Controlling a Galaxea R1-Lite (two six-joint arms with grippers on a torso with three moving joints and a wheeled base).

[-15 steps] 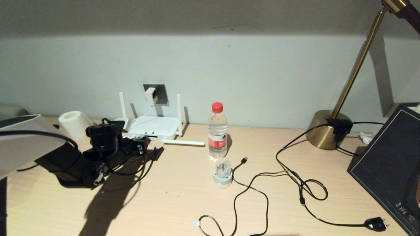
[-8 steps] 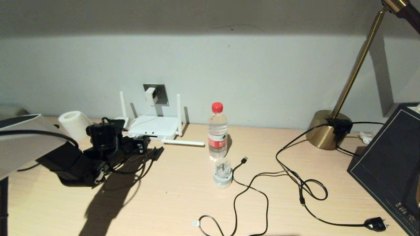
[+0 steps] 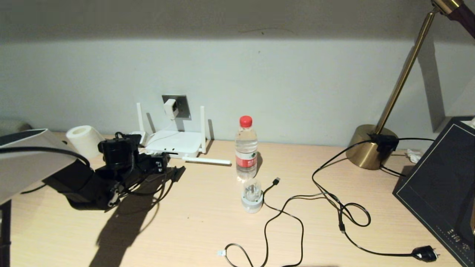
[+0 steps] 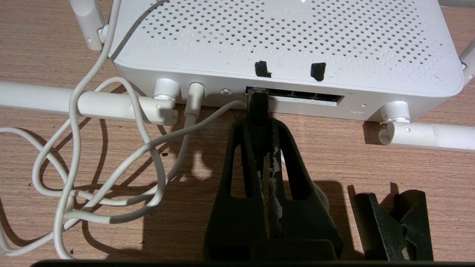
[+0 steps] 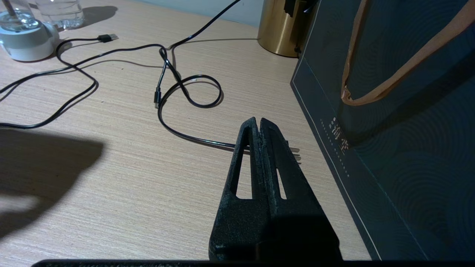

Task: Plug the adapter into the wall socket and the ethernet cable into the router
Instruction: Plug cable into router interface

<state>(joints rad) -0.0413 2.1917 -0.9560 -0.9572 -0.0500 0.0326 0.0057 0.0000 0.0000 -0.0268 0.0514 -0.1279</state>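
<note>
Left gripper (image 4: 259,111) was clamped on ethernet cable (image 4: 258,105), connector pressed at router (image 4: 282,48) port row | adapter (image 3: 169,108) was seated in wall socket (image 3: 180,105) | right gripper (image 5: 258,124) was closed, parked over table (image 5: 111,178).

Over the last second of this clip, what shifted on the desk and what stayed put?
Little changed. The left hand, shut on the ethernet cable at the router port row, crept slightly toward the router, and the router's left rear antenna shifted a touch right. The adapter stays in the wall socket; the water bottle and the right hand, shut and idle, did not move.
</note>
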